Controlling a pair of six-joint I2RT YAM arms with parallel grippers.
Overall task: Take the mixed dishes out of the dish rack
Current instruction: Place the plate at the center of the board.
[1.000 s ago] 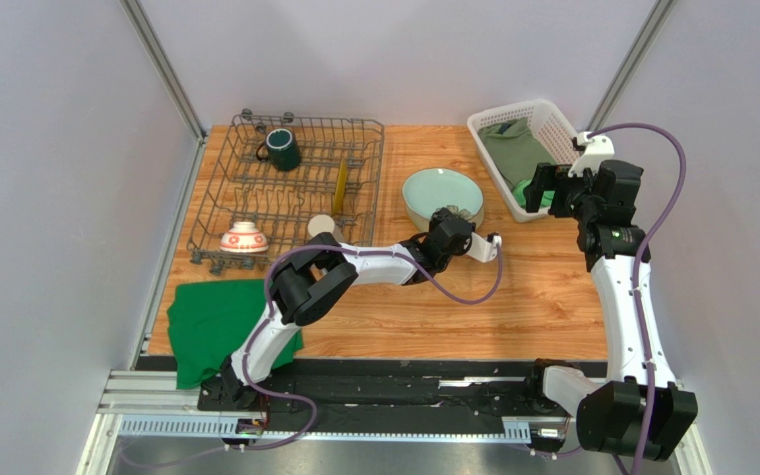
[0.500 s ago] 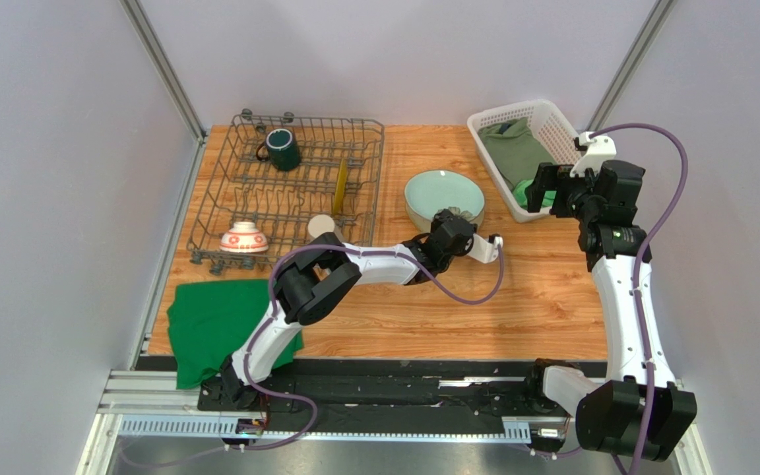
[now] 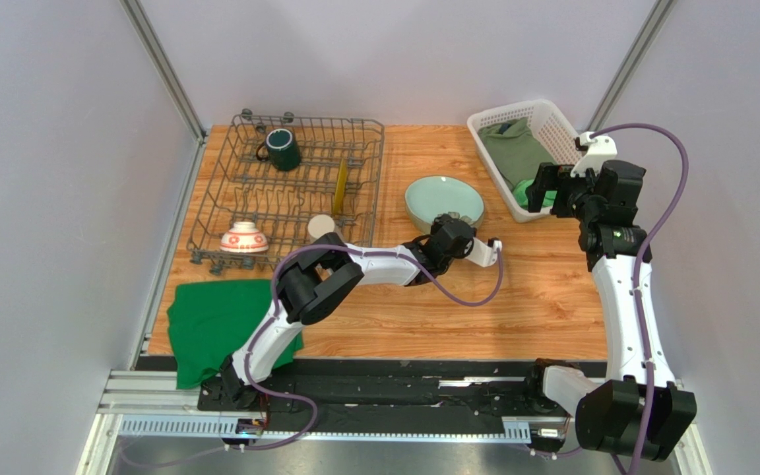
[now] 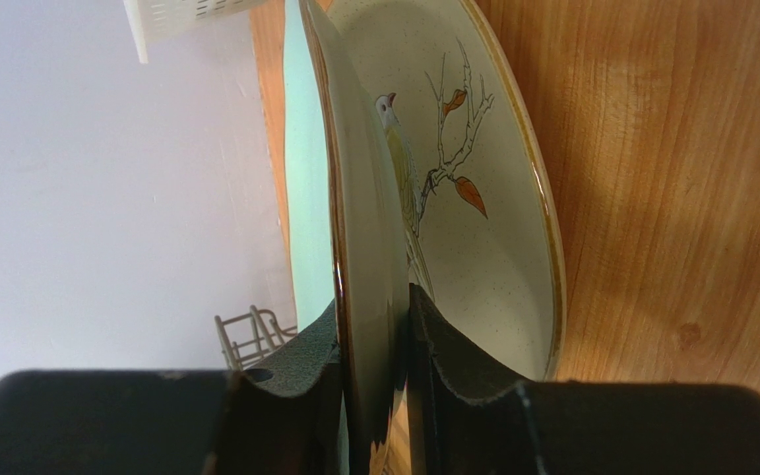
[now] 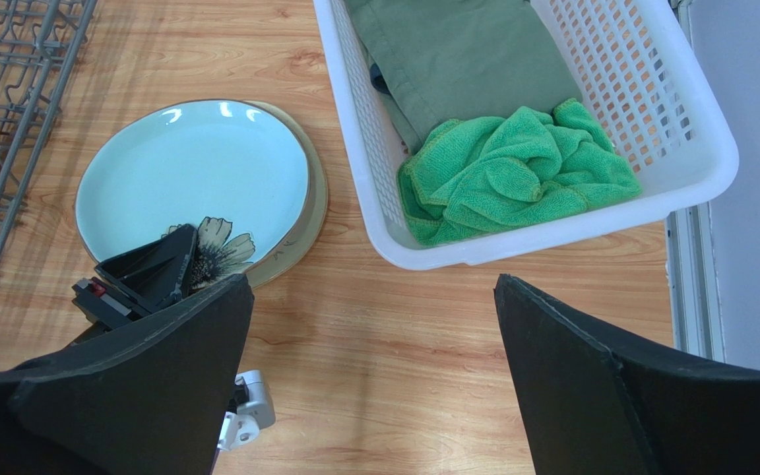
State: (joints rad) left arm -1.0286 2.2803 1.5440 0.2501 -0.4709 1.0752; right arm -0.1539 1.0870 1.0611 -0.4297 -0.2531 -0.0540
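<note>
Lowered toward cream plate (image 4: 483, 257), pale teal plate (image 3: 443, 201) stays pinched by left gripper (image 4: 374, 307).

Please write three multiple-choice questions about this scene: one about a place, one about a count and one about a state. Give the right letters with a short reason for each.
1. What is directly under the pale teal plate?
A) a green cloth
B) the cream plate
C) the white basket

2. How many dishes are in the dish rack?
A) two
B) four
C) six

3. The right gripper is:
A) open and empty
B) shut on a green cloth
C) shut on the white basket

Answers:
1. B: the cream plate's rim shows beside the teal plate, whose near edge the left gripper clamps.
2. B: dark green mug, yellow plate, beige cup, red-and-white bowl.
3. A: its fingers stand wide apart with only table between them.
</note>
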